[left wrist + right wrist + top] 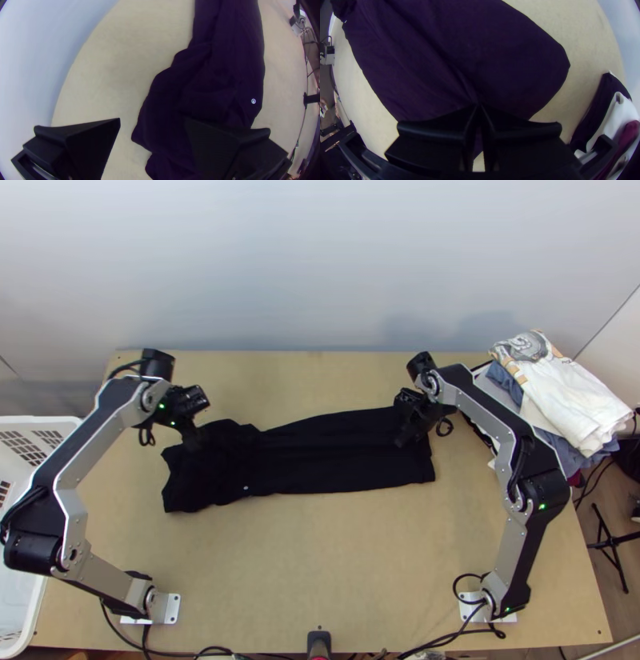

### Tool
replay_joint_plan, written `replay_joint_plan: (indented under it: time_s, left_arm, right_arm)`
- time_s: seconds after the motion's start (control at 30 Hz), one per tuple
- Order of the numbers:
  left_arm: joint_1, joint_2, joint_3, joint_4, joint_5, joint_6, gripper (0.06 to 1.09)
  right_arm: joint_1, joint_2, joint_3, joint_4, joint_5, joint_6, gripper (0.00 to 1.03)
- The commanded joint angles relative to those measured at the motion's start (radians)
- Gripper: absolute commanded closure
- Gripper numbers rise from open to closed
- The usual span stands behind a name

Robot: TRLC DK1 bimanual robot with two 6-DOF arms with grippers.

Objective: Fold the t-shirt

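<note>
A black t-shirt (pixel 320 456) lies as a long narrow strip across the table, bunched at its left end and flatter at the right. Over the bunched end is my left gripper (pixel 190 438). In the left wrist view this gripper (pixel 153 120) is open, one finger above the cloth (pixel 213 86) and the other above bare table. My right gripper (pixel 404 440) is at the strip's right part. The right wrist view has that gripper (pixel 478 106) shut on the shirt (pixel 506 63), with creases running to its fingertips.
A stack of folded clothes (pixel 560 392) stands at the table's right edge. A white basket (pixel 56 422) is at the left. Bare wood (pixel 320 564) lies between the shirt and the near edge.
</note>
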Motion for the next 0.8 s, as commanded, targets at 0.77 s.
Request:
replay_joint_plan:
  time_s: [0.77]
  left_arm:
    - [-0.160,-0.356,-0.163,-0.138,0.168,-0.693,0.11]
  right_arm:
    - [-0.011,-0.004,0.039,0.028,0.003,0.055,0.62]
